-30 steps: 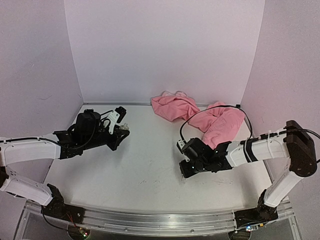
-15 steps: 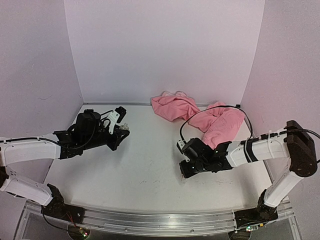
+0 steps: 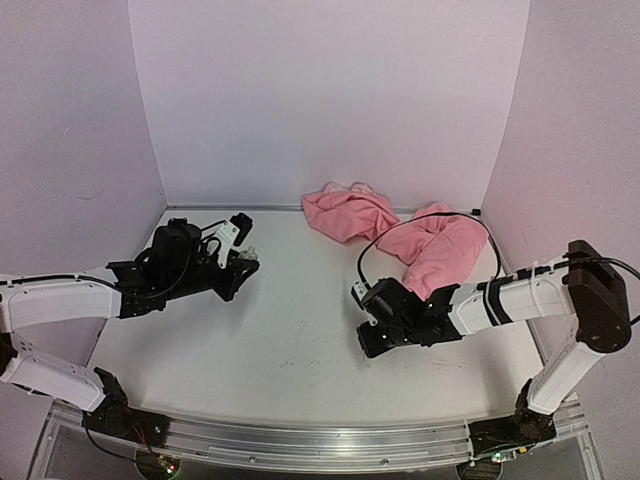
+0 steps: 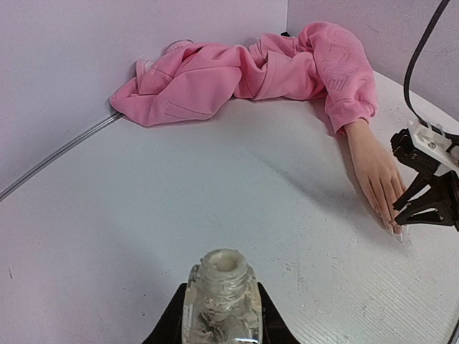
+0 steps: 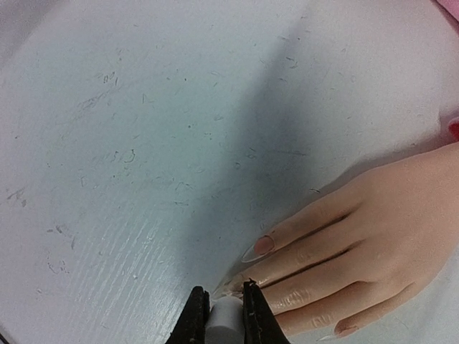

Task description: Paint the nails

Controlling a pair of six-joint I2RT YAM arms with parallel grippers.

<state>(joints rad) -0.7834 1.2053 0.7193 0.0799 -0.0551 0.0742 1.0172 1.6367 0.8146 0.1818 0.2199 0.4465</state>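
The nails [image 5: 264, 244] sit just ahead of my right pincer [image 5: 222, 295], on the mannequin hand [image 5: 366, 236] lying flat on the table [image 5: 107, 143]. I can only make out two of them; the rest are blurred or cut off. That pincer is pinched narrow on a pale stub [image 5: 226, 321], with its bottom cropped and no bristles visible. From overhead the arm hides the hand completely. My left pincer [image 4: 221, 308] is well off to the side, clamped on an uncapped clear bottle [image 4: 221, 276] with its base out of frame. Beyond that there's a pink hoodie [image 4: 237, 72], bunched up.
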